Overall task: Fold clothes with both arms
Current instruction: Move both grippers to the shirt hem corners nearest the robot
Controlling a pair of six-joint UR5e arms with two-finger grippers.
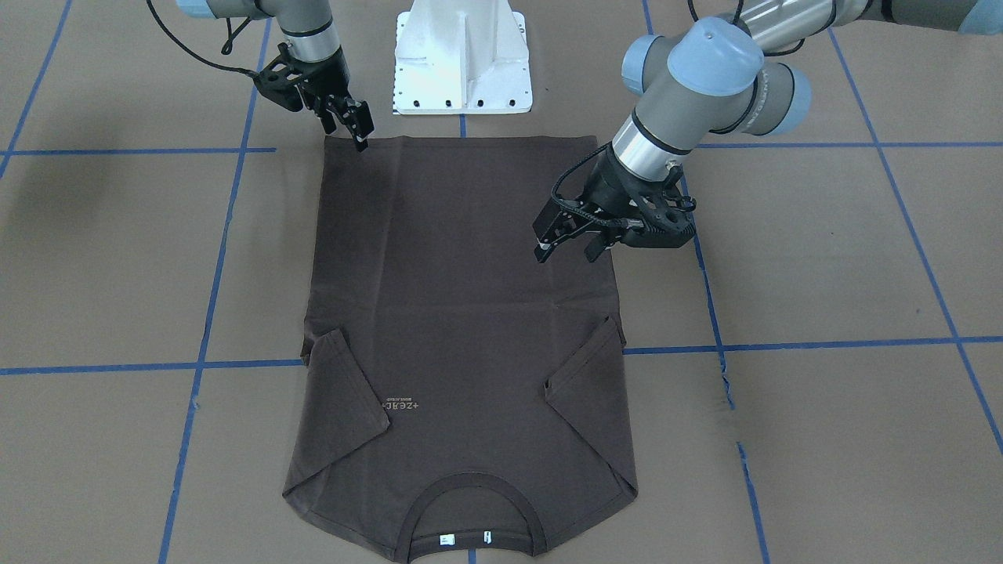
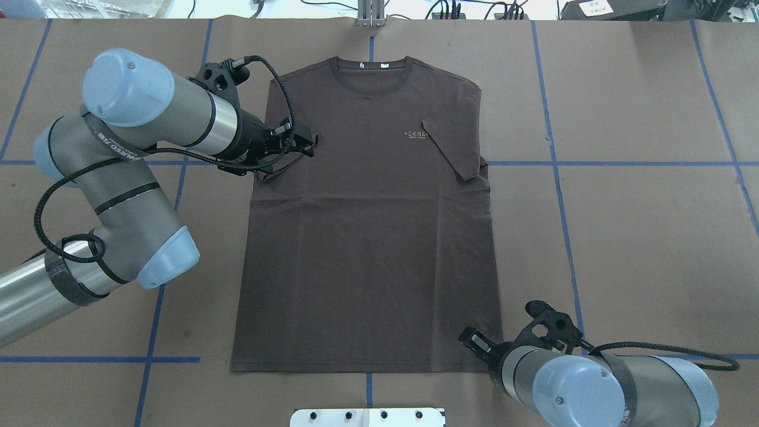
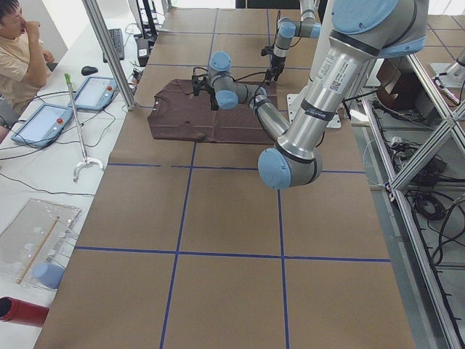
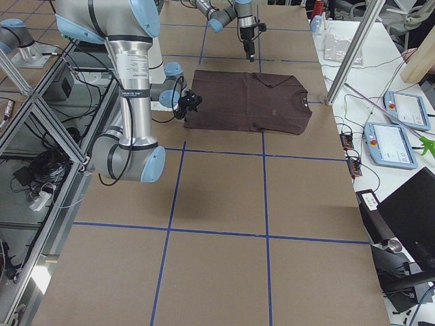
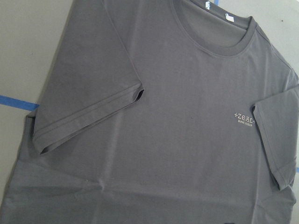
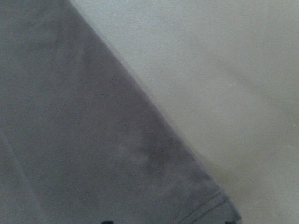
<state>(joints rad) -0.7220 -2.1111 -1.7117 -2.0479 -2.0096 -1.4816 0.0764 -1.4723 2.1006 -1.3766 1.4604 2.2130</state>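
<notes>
The dark brown T-shirt [image 1: 462, 313] [image 2: 367, 237] lies flat and face up on the table, collar [image 2: 372, 74] away from the robot. Both sleeves are folded in over the chest. My left gripper [image 1: 566, 249] [image 2: 305, 145] hovers open above the shirt's side, near the folded sleeve [image 5: 88, 116]; the left wrist view shows the shirt from well above, with no fingers in it. My right gripper [image 1: 350, 125] [image 2: 474, 341] stands open just over the hem corner [image 6: 219, 205] nearest the robot. Its fingertips peek in at the bottom edge of the right wrist view, wide apart.
The white pedestal base [image 1: 462, 63] stands just behind the hem. Brown paper with blue tape lines [image 1: 211, 298] covers the table [image 2: 622, 237]. A person [image 3: 18, 58] sits beyond the table's far side beside tablets [image 3: 94, 91]. Aluminium frame posts [image 4: 353, 47] rise by the table.
</notes>
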